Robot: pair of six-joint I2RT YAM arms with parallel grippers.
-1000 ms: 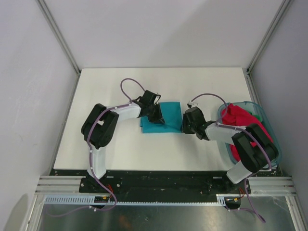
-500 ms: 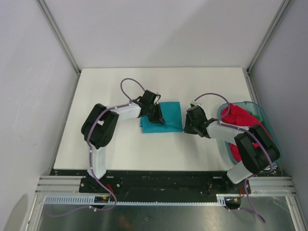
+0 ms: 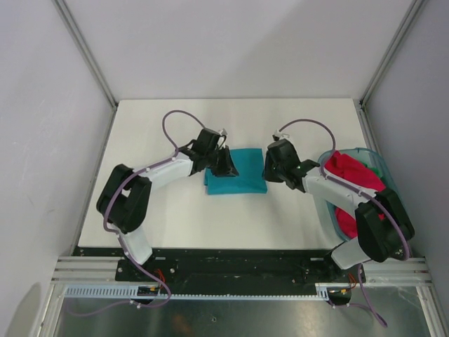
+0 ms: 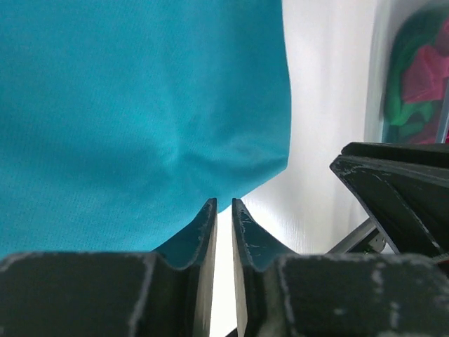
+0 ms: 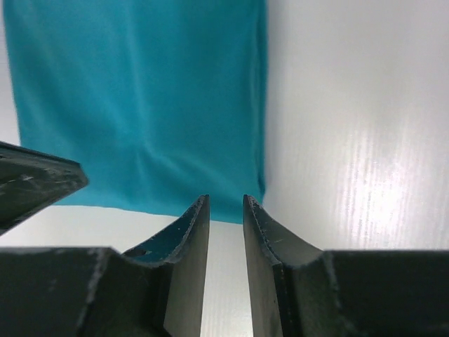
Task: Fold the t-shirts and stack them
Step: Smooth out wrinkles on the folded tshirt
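Note:
A teal-blue t-shirt (image 3: 237,175) lies folded into a flat rectangle on the white table. It fills the left wrist view (image 4: 140,105) and the right wrist view (image 5: 140,98). My left gripper (image 3: 227,163) is at its left edge; its jaws (image 4: 224,205) are almost together and hold nothing. My right gripper (image 3: 269,167) is at its right edge; its jaws (image 5: 226,200) stand a narrow gap apart and are empty. A magenta-red t-shirt (image 3: 349,173) lies bunched in the basket with a bit of green cloth (image 3: 377,171).
The translucent teal basket (image 3: 328,160) stands at the table's right edge, under my right arm. It shows blurred in the left wrist view (image 4: 417,77). The right gripper's body (image 4: 400,189) is close to the left one. Grey walls enclose the table.
Both grippers have moved up above the teal shirt. The left arm has stretched out and its elbow has swung left. The shirt lies still.

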